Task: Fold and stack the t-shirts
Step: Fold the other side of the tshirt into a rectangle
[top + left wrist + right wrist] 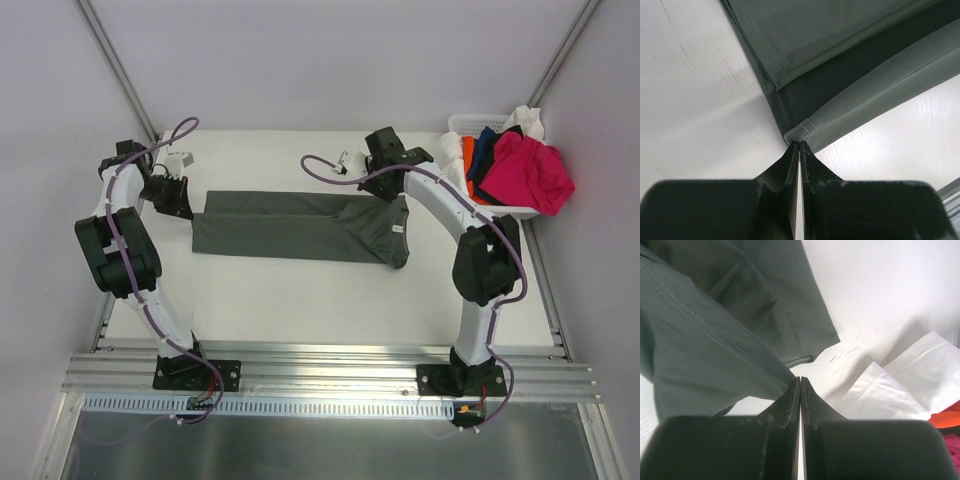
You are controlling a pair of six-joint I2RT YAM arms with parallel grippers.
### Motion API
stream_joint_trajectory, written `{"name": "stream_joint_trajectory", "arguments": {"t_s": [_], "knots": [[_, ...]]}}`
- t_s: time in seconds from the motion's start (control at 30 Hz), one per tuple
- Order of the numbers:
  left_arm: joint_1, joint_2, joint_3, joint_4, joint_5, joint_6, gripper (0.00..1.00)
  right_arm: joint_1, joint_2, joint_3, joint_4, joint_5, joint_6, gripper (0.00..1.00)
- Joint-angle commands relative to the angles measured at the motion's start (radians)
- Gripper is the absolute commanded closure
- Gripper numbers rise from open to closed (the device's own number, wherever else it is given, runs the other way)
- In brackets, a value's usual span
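The grey t-shirt (300,225) lies stretched out long across the middle of the table (300,310), and it looks like its sides are still being folded in, so it makes one long strip. The left gripper (178,197) is at the left end of the strip. Its two fingers are pressed tight together with the corner of the hem pinched between them, as the left wrist view shows. The right gripper (385,185) is at the right end, and its fingers are squeezed together on the edge of the cloth too (the cloth there bunches up a little toward it). So I think the step in hand is folding this one shirt, and the long fold is still being laid down and the short fold is not done. The next move, I think, calls for both ends to be laid down and let go, so the strip lies long and flat on the table. Both ends should be held firmly and kept level, or the strip may twist or open up. The other shirts wait in the white basket (460,124) at the far right corner: a pink t-shirt (530,172) on top, with orange, navy and white ones under and beside it. No stack has been started on the table yet.
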Motion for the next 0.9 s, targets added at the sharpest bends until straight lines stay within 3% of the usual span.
{"name": "stream_joint_trajectory", "arguments": {"t_s": [0.0, 0.03, 0.1, 0.13, 0.2, 0.23, 0.33, 0.37, 0.57, 0.7, 0.8, 0.87], "knots": [[-0.020, 0.060, 0.075, -0.035, 0.019, -0.034, 1.00, -0.022, 0.053, 0.072, 0.029, 0.037, -0.034, 0.99], [-0.022, 0.073, 0.098, -0.037, 0.014, -0.043, 0.74, -0.024, 0.071, 0.089, 0.035, 0.042, -0.036, 0.99], [-0.026, 0.099, 0.116, -0.047, 0.019, -0.059, 0.45, -0.028, 0.104, 0.107, 0.050, 0.065, -0.039, 1.00], [-0.028, 0.100, 0.120, -0.047, 0.020, -0.063, 0.25, -0.028, 0.136, 0.115, 0.056, 0.074, -0.041, 0.99], [-0.028, 0.093, 0.118, -0.047, 0.017, -0.071, 0.09, -0.027, 0.157, 0.130, 0.082, 0.100, -0.036, 0.92], [-0.029, 0.088, 0.116, -0.047, 0.016, -0.085, 0.07, -0.027, 0.167, 0.135, 0.090, 0.123, -0.031, 0.70], [-0.029, 0.028, 0.103, -0.040, 0.049, -0.109, 0.06, -0.021, 0.142, 0.132, 0.128, 0.171, 0.007, 0.36], [-0.031, 0.008, 0.098, -0.037, 0.060, -0.121, 0.06, -0.013, 0.106, 0.123, 0.136, 0.185, 0.016, 0.32], [-0.085, -0.104, 0.046, -0.004, 0.138, -0.177, 0.07, 0.025, -0.072, -0.027, 0.098, 0.212, 0.068, 0.25], [-0.138, -0.067, -0.018, -0.001, 0.146, -0.192, 0.07, 0.028, -0.164, -0.093, -0.100, 0.067, 0.174, 0.26], [-0.140, -0.006, -0.020, 0.017, 0.121, -0.285, 0.06, 0.028, -0.162, -0.153, -0.151, -0.153, 0.246, 0.26], [-0.138, 0.019, 0.000, 0.017, 0.130, -0.315, 0.06, 0.030, -0.142, -0.120, -0.162, -0.214, 0.283, 0.26]]}}
